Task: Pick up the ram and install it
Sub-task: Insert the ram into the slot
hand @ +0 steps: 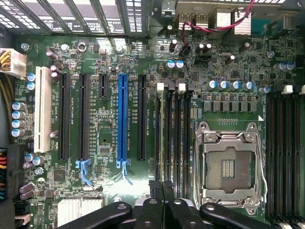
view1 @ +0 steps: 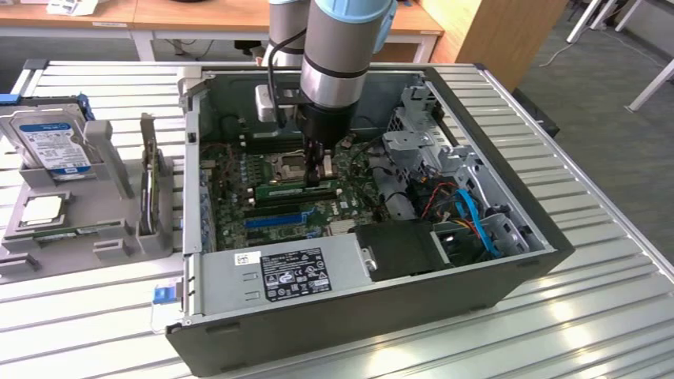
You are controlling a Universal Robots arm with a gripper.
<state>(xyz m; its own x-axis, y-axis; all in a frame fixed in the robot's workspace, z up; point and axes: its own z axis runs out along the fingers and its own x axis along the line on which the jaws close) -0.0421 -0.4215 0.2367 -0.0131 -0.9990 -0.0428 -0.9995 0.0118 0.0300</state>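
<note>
Green circuit board marks the ram, which stands on its long edge among the black memory slots of the motherboard. It is just beside the empty processor socket, inside the open computer case on the slatted metal desk. The end effector reaches straight down onto it. In the wrist view its two black fingertips sit drawn close together, apparently at the stick's upper edge, well off the middle of its length, towards the lower end. Whether the stick is fully seated in its slot cannot be told. Such a stick is likely very light and thin, stiff along its length but liable to flex or crack if pushed off-axis, and its chips and bottom contacts look delicate. The sensible hold is on the flat faces at the top edge, centred, so that pressure goes evenly down into the slot without tilting the stick. A hard drive and a square processor chip rest in a grey holder at the exterior view's left, well apart.
</note>
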